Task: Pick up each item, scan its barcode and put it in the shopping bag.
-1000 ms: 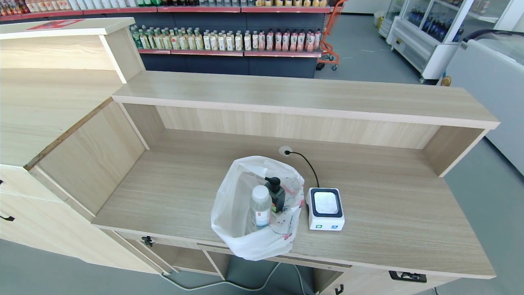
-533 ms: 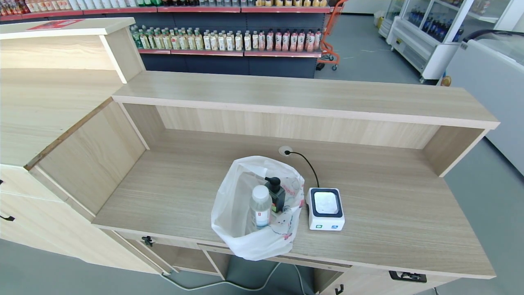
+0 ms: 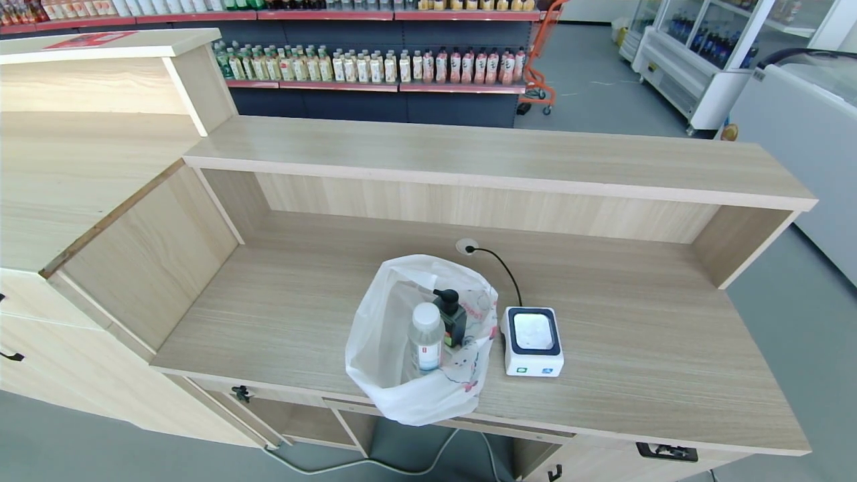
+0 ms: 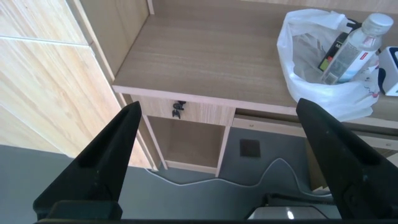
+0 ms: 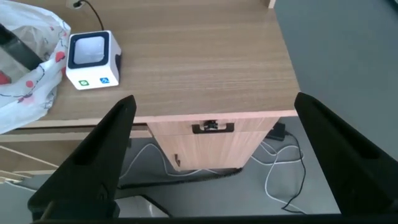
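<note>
Right now both of my grippers are held up in front of the counter (image 3: 301,308), higher than its front edge and off the work surface. The left gripper (image 4: 217,109) has its two fingers spread wide with nothing between them. The right gripper (image 5: 216,99) is just as wide apart and also bare.

The shopping bag (image 3: 375,348) sits just below the middle of the head view. Its mouth gapes upward and its lower fold sags over the counter's near edge. Inside it a clear bottle (image 3: 426,338) with a white cap stands upright. A dark pump bottle (image 3: 452,314) stands just behind it, the two close enough that I cannot tell whether they touch. The slack plastic around them seems to prop them up.

The scanner (image 3: 532,341) sits just right of the bag, nearly against it, with its window facing up. That placement makes sense, since an item read over the window has only a short way to go into the open mouth. Its cable (image 3: 502,268) curves back to a hole in the counter, clear of my reach.

With both bottles in the bag, I judge the packing done or close to it, which would explain why my arms are held away.
</note>
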Robot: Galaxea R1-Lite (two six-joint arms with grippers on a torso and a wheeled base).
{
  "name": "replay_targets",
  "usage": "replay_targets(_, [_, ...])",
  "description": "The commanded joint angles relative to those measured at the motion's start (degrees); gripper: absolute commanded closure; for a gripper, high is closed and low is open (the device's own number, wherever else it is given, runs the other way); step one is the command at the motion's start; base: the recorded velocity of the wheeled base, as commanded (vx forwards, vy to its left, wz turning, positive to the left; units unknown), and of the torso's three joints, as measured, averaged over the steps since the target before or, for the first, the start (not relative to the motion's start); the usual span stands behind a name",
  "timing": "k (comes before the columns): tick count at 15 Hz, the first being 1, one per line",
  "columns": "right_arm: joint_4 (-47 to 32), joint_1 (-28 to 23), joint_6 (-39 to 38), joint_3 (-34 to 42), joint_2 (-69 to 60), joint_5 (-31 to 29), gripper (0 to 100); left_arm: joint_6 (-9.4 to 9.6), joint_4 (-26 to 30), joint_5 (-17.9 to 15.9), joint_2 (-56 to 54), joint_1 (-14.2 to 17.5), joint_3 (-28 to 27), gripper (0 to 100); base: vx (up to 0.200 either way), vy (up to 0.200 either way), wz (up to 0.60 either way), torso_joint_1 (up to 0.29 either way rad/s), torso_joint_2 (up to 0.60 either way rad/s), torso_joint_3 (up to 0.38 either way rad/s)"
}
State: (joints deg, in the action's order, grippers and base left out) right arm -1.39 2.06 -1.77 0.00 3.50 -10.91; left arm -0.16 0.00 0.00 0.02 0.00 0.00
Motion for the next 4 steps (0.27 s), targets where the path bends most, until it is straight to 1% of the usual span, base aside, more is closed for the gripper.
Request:
replay_targets(1, [-0.1, 0.0, 0.0, 0.0, 0.4, -0.1, 0, -0.02, 0.0, 0.0, 0.0, 0.0, 0.0, 0, 0.000, 0.000, 0.00, 0.000, 0.00, 0.000])
replay_targets(4, [-0.1, 0.0, -0.1, 0.0, 0.4, -0.2, 0, -0.02, 0.0, 0.0, 0.0, 0.0, 0.0, 0, 0.000, 0.000, 0.00, 0.000, 0.00, 0.000])
